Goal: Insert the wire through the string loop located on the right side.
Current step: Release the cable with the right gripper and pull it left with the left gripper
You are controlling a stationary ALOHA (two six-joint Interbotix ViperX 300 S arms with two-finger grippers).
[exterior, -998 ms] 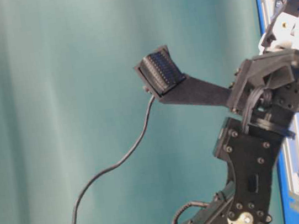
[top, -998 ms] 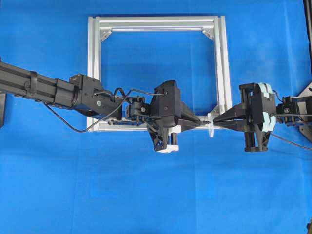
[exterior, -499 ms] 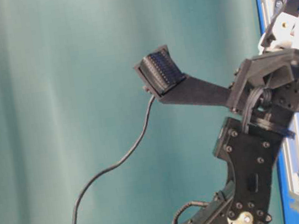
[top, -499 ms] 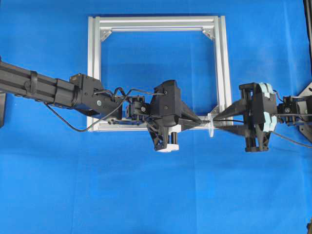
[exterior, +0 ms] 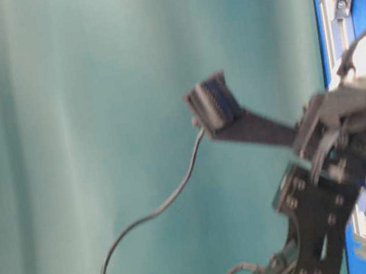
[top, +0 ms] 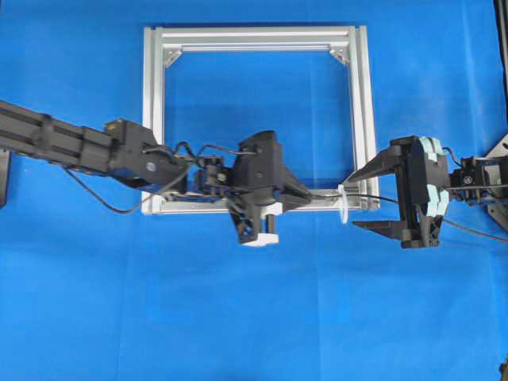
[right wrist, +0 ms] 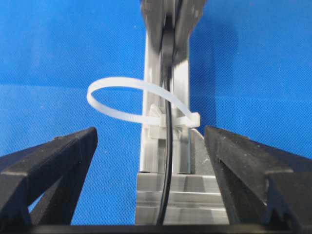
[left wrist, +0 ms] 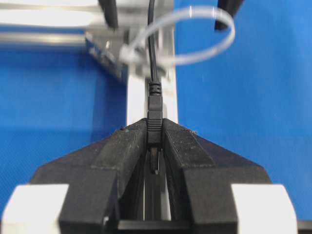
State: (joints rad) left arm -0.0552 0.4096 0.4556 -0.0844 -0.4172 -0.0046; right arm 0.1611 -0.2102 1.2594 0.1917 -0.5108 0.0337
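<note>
Legible text, labels, brands, numbers, signs: none in any view. The silver frame (top: pixel 254 38), the blue cloth (top: pixel 254 317) and the black arm housings carry no readable marking; the table-level view is too blurred to judge.

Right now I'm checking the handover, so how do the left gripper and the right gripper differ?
The left gripper has its jaws shut on the plug end of the wire; the right gripper has its jaws wide apart, holding nothing. The left gripper sits on the frame side of the string loop; the right gripper sits beyond it, outside the frame. Both are black and point at the loop, and the wire runs through it.
</note>
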